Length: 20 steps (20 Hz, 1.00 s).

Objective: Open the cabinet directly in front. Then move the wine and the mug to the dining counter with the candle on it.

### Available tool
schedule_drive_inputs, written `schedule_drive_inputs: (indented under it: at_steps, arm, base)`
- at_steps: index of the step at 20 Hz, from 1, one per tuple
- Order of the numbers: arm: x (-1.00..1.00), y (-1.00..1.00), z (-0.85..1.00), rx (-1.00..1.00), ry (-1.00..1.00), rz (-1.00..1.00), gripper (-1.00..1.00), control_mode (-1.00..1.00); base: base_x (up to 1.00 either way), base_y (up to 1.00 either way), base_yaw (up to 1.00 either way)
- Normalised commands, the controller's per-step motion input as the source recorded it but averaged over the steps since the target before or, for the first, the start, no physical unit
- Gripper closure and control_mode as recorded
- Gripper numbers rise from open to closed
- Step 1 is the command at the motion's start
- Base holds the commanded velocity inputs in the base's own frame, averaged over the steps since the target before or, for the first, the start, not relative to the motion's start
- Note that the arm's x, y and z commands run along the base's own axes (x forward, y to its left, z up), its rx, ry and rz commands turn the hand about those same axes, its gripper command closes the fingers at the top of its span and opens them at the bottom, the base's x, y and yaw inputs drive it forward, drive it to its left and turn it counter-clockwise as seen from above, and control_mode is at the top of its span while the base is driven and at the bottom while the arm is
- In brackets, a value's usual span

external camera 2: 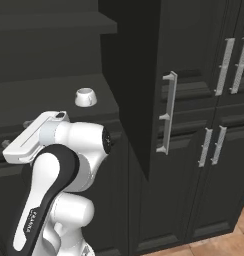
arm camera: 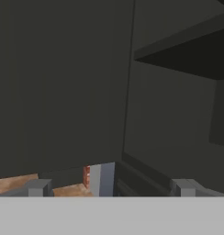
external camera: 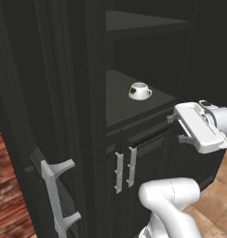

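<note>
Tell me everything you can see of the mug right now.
The mug is a small white cup, glossy like ceramic, with a handle on its right in the left base view and a dark and yellow-green mark on its side. It stands upright on the dark shelf inside the open cabinet, nothing else touching it. The open gripper hangs in front of the shelf edge, apart from it.

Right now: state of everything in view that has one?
cabinet: upper doors open, shelves exposed
lower doors: shut
mug: upright on the shelf, untouched
gripper: open, empty, level with the shelf edge, right of the mug
</note>
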Motion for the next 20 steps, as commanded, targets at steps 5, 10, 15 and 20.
schedule_drive_inputs:
  at_steps: [5, 10, 15, 20]
  arm:
    - [0.00, 0.00, 0.00, 0.00, 0.00, 0.00, -1.00, 1.00]
    - [0.00, 0.00, 0.00, 0.00, 0.00, 0.00, -1.00, 1.00]
    - [0.00, 0.00, 0.00, 0.00, 0.00, 0.00, -1.00, 1.00]
    - [0.00, 0.00, 0.00, 0.00, 0.00, 0.00, -1.00, 1.00]
  base:
    - [0.96, 0.60, 0.00]
    - [0.89, 0.79, 0.00]
    - [0.81, 0.88, 0.00]
    - [0.52, 0.52, -0.01]
